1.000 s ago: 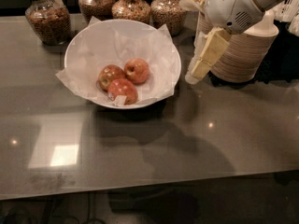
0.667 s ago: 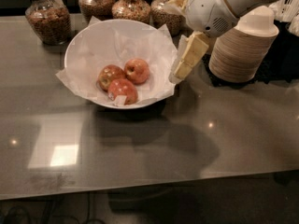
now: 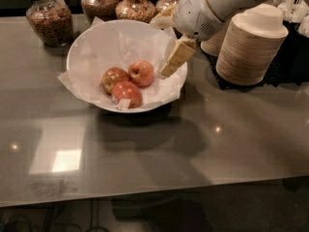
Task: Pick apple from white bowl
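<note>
The large white bowl (image 3: 82, 45), lined with crinkled white paper, stands at the back left of the grey counter. Three apples lie in it. The red apple with a stem dimple (image 3: 142, 73) is the right one. A yellower mottled apple (image 3: 113, 79) lies left of it. A red apple with a white sticker (image 3: 126, 94) lies in front. My gripper (image 3: 175, 58) hangs from the white arm over the bowl's right rim, just right of and above the dimpled apple, not touching it.
Several glass jars of dry food (image 3: 47, 17) line the back edge. A tall stack of tan-sided paper bowls (image 3: 251, 45) stands right of the bowl, behind my arm. The grey counter (image 3: 193, 149) stretches toward the front.
My arm and gripper have moved left, from in front of the stacked paper bowls to over the white bowl's right rim. The apples have not moved.
</note>
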You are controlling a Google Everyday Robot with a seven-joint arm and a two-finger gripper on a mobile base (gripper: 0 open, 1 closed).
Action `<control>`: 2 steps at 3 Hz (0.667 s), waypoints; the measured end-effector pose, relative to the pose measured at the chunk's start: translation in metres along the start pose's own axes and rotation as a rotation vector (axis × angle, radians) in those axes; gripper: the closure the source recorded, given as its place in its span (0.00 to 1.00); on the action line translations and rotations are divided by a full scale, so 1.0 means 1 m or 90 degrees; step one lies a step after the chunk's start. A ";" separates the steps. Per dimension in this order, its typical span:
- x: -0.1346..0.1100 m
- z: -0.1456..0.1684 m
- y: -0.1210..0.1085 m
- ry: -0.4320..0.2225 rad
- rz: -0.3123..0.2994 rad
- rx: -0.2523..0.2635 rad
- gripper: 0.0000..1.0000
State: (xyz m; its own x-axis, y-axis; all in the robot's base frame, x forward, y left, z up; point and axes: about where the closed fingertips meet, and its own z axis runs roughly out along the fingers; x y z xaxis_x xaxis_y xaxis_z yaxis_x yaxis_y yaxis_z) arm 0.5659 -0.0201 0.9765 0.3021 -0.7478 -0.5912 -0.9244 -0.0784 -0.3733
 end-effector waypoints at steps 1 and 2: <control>0.001 0.009 -0.007 0.009 -0.028 0.003 0.18; 0.009 0.020 -0.015 0.017 -0.058 0.005 0.18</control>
State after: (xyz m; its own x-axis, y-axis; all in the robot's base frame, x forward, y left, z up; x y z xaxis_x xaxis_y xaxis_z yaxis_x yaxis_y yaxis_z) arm 0.5870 -0.0125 0.9620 0.3786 -0.7552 -0.5351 -0.8915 -0.1423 -0.4300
